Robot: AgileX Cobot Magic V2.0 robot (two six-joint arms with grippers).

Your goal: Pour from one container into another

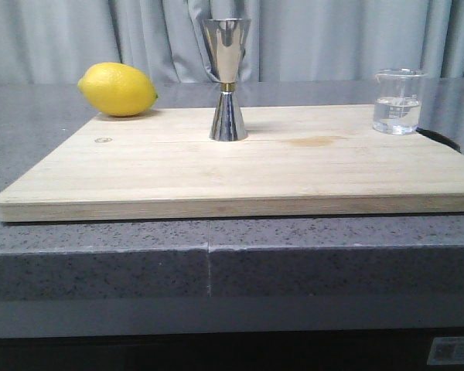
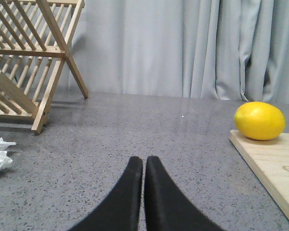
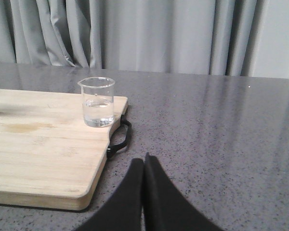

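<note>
From the front, neither arm shows and nothing is in hand, so I judge you are at the very start, with the reach for the beaker (image 1: 398,101) as your first step. Take the board (image 1: 240,166) as your landmark: the jigger (image 1: 227,79) stands upright near the middle of it, the beaker stands upright at its far right corner with a little clear liquid in it, and a lemon (image 1: 117,89) lies on its far left corner. In the left wrist view, your left claw (image 2: 144,161) has its fingers pressed together, pinching nothing, over bare counter off the board's left edge, with the lemon ahead and a wooden rack (image 2: 31,57) to the other side. In the right wrist view, your right claw (image 3: 144,161) is likewise closed and empty, off the board's right edge beside the handle (image 3: 120,139), with the beaker ahead of it and apart. The next move calls for spreading those fingers and then reaching to grip the beaker level.
</note>
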